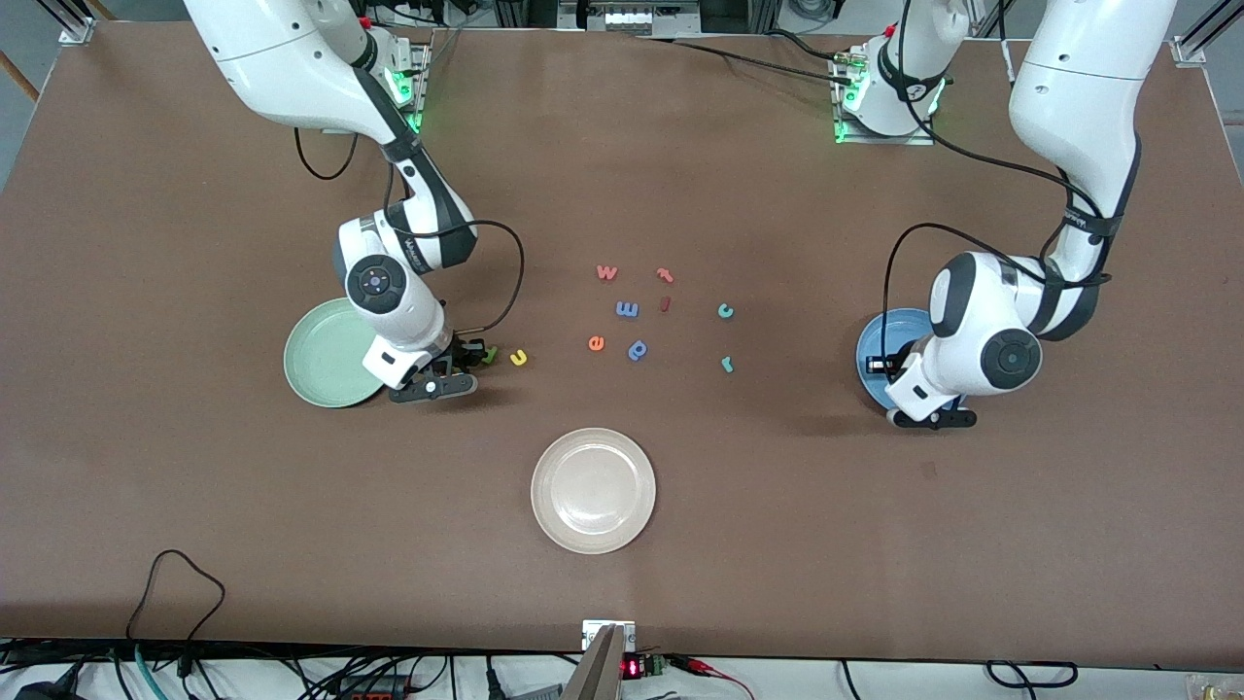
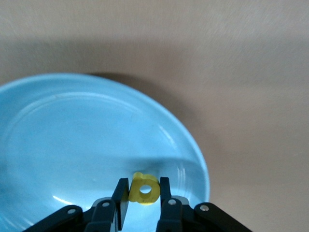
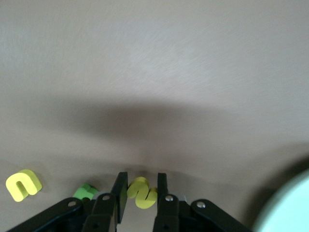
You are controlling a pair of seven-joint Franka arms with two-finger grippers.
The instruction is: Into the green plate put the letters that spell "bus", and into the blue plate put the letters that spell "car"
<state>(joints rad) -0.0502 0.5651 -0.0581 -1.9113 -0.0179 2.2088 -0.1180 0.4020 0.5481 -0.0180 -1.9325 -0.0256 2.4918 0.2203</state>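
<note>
Meanwhile, right jaws pinch the curvy yellow s (image 3: 141,192) upright.

Probably a robotics lab: bolted arm bases (image 1: 880,107), trailing cables (image 1: 175,583)

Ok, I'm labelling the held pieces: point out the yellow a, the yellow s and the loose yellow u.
yellow a (image 2: 144,189): left wrist view, around its hole.
yellow s (image 3: 140,192): right wrist view, middle curve.
yellow u (image 1: 519,358): front view, its bend.
</note>
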